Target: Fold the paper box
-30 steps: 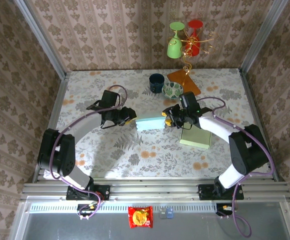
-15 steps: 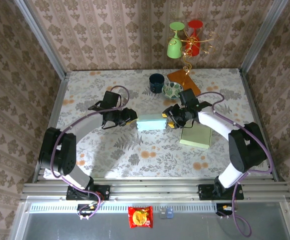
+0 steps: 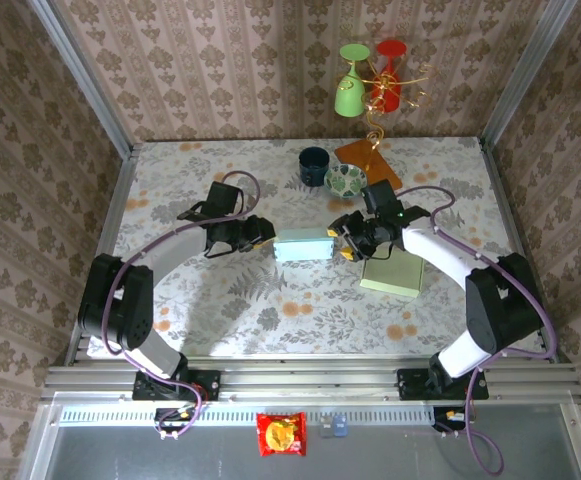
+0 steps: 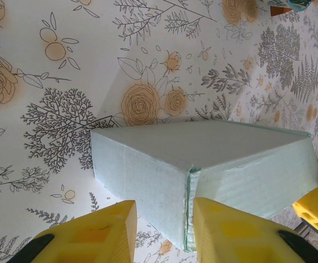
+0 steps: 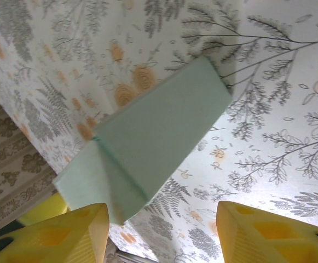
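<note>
The paper box (image 3: 303,246) is a pale green closed block lying on the floral table between my two grippers. My left gripper (image 3: 263,232) sits at its left end. In the left wrist view the yellow fingers (image 4: 93,235) stand a little apart, and the box's end face (image 4: 148,181) lies just beyond their tips, not between them. My right gripper (image 3: 345,243) is at the box's right end. Its fingers (image 5: 257,230) are spread wide, and the box's corner (image 5: 153,137) sits near the left one without being clamped.
A flat green sheet (image 3: 392,272) lies under the right forearm. Behind the box stand a dark cup (image 3: 314,165), a patterned bowl (image 3: 345,180) and an orange stand base (image 3: 368,160) with green and red glasses hanging above it. A snack packet (image 3: 281,433) lies below the table rail.
My right gripper's jaws have spread wider and it has drawn slightly back from the box's right end. My left gripper and the box have barely moved.
</note>
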`<action>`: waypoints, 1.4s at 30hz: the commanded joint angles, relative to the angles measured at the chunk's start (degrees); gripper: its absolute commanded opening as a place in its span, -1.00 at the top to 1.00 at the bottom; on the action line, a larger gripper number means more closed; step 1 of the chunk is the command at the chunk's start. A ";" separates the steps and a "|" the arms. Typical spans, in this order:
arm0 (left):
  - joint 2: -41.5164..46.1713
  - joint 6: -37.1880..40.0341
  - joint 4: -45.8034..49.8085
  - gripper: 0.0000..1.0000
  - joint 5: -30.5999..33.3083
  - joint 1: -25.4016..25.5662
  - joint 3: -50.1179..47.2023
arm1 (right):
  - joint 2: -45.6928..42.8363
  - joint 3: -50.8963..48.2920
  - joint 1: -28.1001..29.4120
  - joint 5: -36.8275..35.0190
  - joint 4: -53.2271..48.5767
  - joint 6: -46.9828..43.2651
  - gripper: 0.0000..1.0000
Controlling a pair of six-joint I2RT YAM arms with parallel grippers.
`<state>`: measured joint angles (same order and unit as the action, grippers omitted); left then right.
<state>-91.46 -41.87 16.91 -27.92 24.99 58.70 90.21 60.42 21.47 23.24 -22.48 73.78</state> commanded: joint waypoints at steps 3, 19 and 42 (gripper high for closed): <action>-3.20 1.77 6.05 0.36 2.79 0.64 -0.75 | 1.62 -0.84 -0.59 0.29 -0.96 0.74 -0.03; -3.56 2.69 5.94 0.36 2.61 0.66 -0.15 | 4.26 -4.01 -1.61 -2.42 -6.47 -0.57 0.10; 11.35 7.46 -3.92 0.45 13.47 8.91 -14.98 | -13.94 -8.88 -1.43 2.35 0.32 -7.83 0.06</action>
<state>-80.53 -34.46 12.40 -18.68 33.01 47.83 78.08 54.41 20.12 25.32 -21.32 67.77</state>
